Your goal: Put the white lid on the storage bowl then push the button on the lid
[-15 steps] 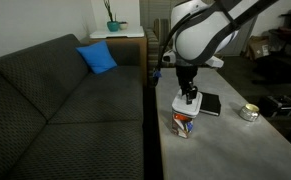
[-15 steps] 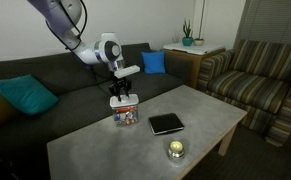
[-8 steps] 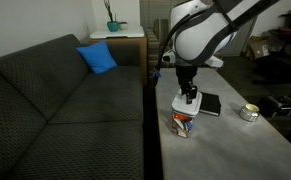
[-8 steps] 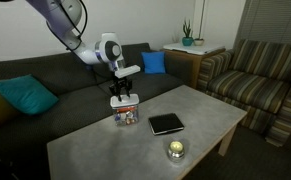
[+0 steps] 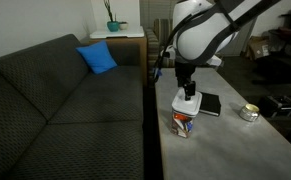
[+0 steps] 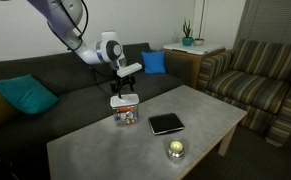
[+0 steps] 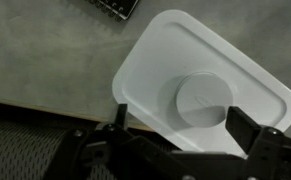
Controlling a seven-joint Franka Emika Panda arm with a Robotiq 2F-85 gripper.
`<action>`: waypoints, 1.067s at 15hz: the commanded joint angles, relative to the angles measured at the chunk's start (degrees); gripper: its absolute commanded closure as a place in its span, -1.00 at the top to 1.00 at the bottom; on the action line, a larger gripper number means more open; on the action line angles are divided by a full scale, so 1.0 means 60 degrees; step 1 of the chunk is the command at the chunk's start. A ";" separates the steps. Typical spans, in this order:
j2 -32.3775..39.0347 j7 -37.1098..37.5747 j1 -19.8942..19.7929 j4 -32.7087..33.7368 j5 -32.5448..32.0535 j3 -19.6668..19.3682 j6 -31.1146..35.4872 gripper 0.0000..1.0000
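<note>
white lid (image 7: 170, 50) sits on the bowl (image 6: 125, 116), claw (image 7: 180, 128) apart above it. bring the claw together, centre over the button (image 7: 203, 98), press straight down.

You are in a home living room: beside the table (image 6: 210, 108) stands a dark sofa (image 5: 55, 95) with a blue cushion (image 5: 98, 57), near it a striped armchair (image 6: 255, 70).

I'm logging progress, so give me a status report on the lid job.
Hand open, just above the white lid. Lid sits on the storage bowl. Button in plain sight under the hand, nothing in the way.
</note>
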 commanded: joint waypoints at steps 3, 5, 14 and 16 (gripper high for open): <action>-0.0440 -0.0231 -0.0122 -0.0573 -0.0087 0.0057 0.0983 1.00; -0.0433 -0.0234 -0.0124 -0.0561 -0.0063 0.0059 0.1079 1.00; -0.0911 0.0636 -0.0412 -0.1043 0.0947 0.0408 0.0582 -0.38; -0.1029 0.0965 -0.0397 -0.1162 0.0976 0.0335 0.0435 -0.66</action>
